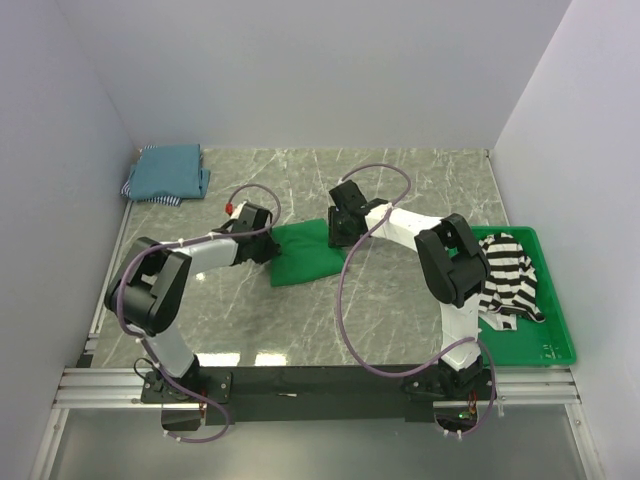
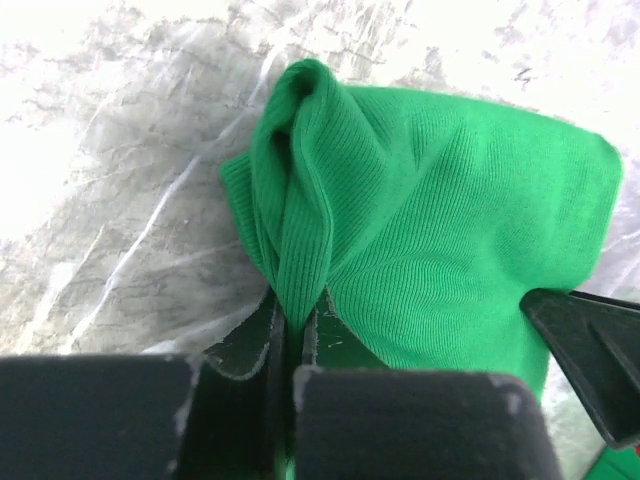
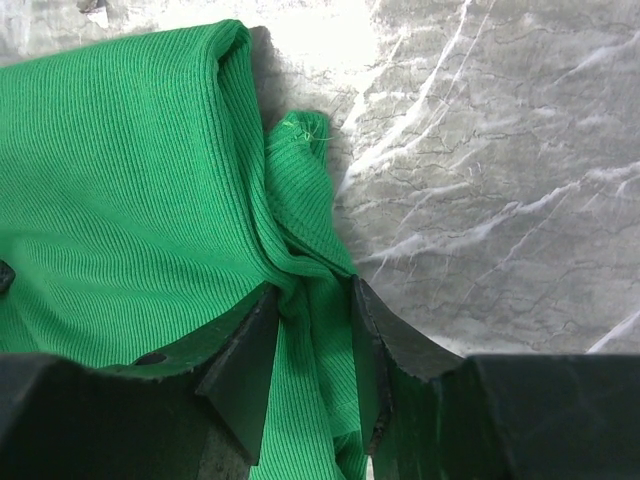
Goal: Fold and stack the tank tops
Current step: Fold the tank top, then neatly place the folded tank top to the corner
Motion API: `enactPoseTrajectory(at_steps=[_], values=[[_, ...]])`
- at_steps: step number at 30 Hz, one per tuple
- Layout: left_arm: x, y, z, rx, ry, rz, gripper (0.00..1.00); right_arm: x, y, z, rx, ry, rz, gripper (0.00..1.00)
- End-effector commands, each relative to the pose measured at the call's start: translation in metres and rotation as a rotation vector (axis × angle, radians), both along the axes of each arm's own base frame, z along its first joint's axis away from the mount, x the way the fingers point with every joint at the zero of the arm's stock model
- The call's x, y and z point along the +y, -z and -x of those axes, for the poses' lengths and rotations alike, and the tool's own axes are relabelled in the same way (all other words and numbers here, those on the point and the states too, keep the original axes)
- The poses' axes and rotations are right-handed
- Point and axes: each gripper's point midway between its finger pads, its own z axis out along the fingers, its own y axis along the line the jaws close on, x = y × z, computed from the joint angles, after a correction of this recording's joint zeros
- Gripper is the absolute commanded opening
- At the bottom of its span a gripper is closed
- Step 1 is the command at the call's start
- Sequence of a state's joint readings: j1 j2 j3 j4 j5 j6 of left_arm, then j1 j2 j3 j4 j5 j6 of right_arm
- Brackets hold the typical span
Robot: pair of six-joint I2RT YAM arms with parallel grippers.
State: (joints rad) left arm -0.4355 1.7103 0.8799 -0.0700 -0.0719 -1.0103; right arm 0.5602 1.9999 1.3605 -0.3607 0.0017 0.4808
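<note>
The green tank top (image 1: 305, 255) lies mid-worktop (image 1: 400, 190), partly folded and bunched at both ends. The left gripper (image 2: 295, 325) has its jaws pinched on a ridge at the left edge; the right gripper (image 3: 312, 300) has its jaws part open around a gather at the right end. The teal tank tops (image 1: 168, 172) sit folded far left. The striped tank top (image 1: 510, 278) waits crumpled in the tray (image 1: 555, 345), so I'd call this about halfway.

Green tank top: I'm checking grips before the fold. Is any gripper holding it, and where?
Only the left. The left gripper pinches a bunched fold at the left edge of the green tank top; the right gripper is still part open around gathered fabric at its right edge.
</note>
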Motion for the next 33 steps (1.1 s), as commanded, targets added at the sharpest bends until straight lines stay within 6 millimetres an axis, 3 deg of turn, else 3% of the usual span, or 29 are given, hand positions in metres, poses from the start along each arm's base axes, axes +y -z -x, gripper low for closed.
enactPoseTrajectory(at_steps=[1,5,7,8,9,10,12,13,15,21,27,33], values=[[0.038,0.038,0.038,0.19,0.022,-0.234,0.01,0.001,-0.011,-0.009,-0.026,-0.003,-0.009,0.42],[0.05,0.016,0.008,0.151,0.004,-0.365,0.01,0.009,-0.046,-0.011,-0.075,-0.016,-0.068,0.48],[0.052,-0.006,-0.016,0.102,-0.004,-0.418,0.01,0.009,-0.072,-0.013,-0.11,-0.013,-0.098,0.55],[0.057,-0.006,-0.018,0.12,-0.003,-0.459,0.01,0.01,-0.08,-0.012,-0.121,-0.015,-0.107,0.55],[0.065,-0.013,-0.027,0.104,-0.021,-0.507,0.0,0.008,-0.097,-0.011,-0.144,-0.005,-0.125,0.62],[0.063,-0.023,-0.043,0.075,-0.007,-0.535,0.0,0.007,-0.106,-0.01,-0.156,-0.002,-0.135,0.64],[0.076,-0.034,-0.058,0.065,-0.02,-0.605,0.0,0.006,-0.127,-0.004,-0.185,0.0,-0.172,0.64],[0.078,-0.05,-0.074,0.03,-0.019,-0.629,0.0,0.005,-0.132,-0.001,-0.191,0.0,-0.183,0.65],[0.095,-0.051,-0.088,0.036,-0.035,-0.7,0.0,0.003,-0.146,0.008,-0.213,-0.006,-0.215,0.65],[0.14,-0.091,-0.143,-0.045,-0.077,-0.859,0.0,0.002,-0.159,0.031,-0.226,-0.041,-0.278,0.65],[0.178,-0.112,-0.178,-0.087,-0.102,-0.985,0.0,0.006,-0.16,0.041,-0.224,-0.069,-0.319,0.65],[0.2,-0.148,-0.221,-0.202,-0.122,-1.064,0.0,0.012,-0.15,0.05,-0.2,-0.1,-0.342,0.65]])
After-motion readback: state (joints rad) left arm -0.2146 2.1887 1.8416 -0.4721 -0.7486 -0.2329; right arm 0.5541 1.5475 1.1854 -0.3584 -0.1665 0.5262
